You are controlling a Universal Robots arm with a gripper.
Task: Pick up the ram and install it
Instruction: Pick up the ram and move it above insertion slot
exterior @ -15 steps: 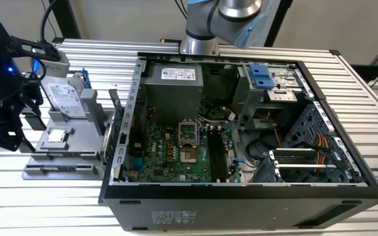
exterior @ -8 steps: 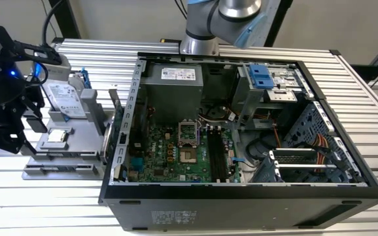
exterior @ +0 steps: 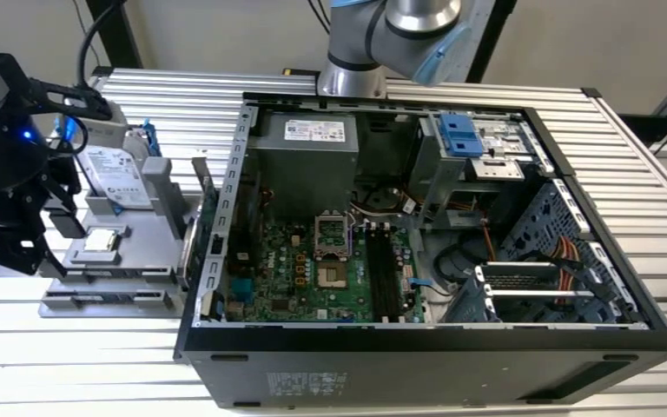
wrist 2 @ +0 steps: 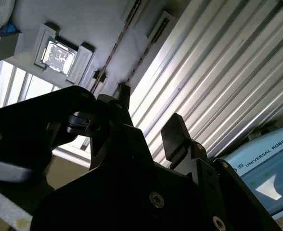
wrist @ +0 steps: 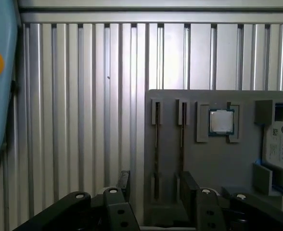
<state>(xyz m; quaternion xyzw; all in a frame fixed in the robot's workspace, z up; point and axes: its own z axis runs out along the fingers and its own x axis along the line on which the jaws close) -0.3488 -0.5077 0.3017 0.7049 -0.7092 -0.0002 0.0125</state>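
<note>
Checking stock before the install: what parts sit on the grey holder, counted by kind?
Ram sticks: 2
Processor: 1
Hard drive: 1
Expansion card: 1
Total: 5

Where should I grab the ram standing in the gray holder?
Grip the ram by its exposed long edge, a finger on each flat face, coming from straight above the gray holder: it stands on edge in a narrow slot, so probably only that edge is free.
</note>
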